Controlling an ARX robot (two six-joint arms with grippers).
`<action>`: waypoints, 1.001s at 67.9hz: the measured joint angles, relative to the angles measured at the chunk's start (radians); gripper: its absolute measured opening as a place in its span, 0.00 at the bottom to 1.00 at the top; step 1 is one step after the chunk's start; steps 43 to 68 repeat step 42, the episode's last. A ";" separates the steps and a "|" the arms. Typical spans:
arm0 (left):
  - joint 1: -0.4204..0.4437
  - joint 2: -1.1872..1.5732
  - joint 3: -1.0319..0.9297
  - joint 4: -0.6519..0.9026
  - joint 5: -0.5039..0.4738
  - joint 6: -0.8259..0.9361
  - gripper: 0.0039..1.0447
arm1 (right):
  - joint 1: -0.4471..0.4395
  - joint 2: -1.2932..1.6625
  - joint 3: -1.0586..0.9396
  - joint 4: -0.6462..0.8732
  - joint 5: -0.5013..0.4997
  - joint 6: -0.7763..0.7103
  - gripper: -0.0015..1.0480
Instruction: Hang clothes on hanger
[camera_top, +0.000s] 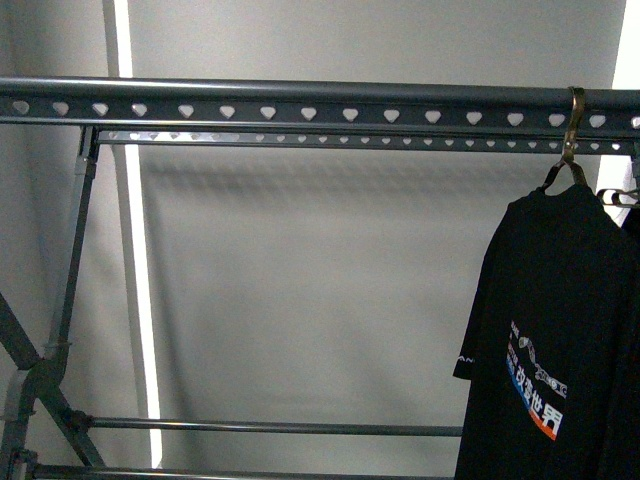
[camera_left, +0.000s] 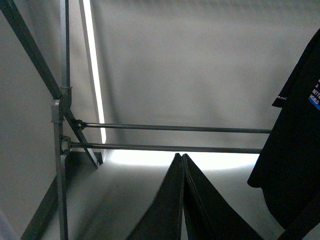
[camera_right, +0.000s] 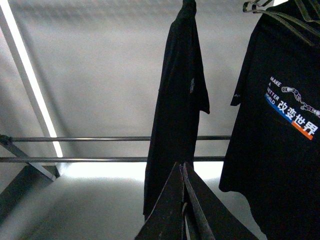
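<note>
The rack (camera_top: 300, 112) was the largest thing in the front view, its long top rail with the row of heart-shaped holes running from nine o'clock to three o'clock across the upper part, slanted legs dropping at seven o'clock and thin lower bars crossing near six o'clock. The printed T-shirt (camera_top: 545, 350) hung at four o'clock on a small hanger whose hook (camera_top: 574, 125) was looped over the top rail at about two o'clock, the shirt falling free with its white lettering and blue-orange stripe showing. By that evidence the main step looked done: the shirt was carried by the rail and nothing gripped it. In the right wrist view that same printed shirt (camera_right: 280, 125) appeared at three o'clock, and a second dark garment (camera_right: 177, 110) hung edge-on near twelve o'clock; what held it could not be seen. The right gripper (camera_right: 183, 172) sat low at six o'clock with its fingers pressed together and pinching nothing, near the garments but apart from them. The left gripper (camera_left: 182, 162) was likewise pressed together and empty, at six o'clock in its own view, well apart from the shirt (camera_left: 295, 150) at three o'clock. What seemed left was only for both arms to draw clear, or another garment to be fetched if any waited out of view.
</note>
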 joint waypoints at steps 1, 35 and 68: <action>0.000 0.000 0.000 0.000 0.000 0.000 0.12 | 0.000 0.000 0.000 0.000 0.000 0.000 0.08; 0.000 0.000 0.000 0.000 0.000 0.000 0.94 | 0.000 0.000 0.000 0.000 0.000 0.000 0.92; 0.000 0.000 0.000 0.000 0.000 0.000 0.94 | 0.000 0.000 0.000 0.000 0.000 0.000 0.93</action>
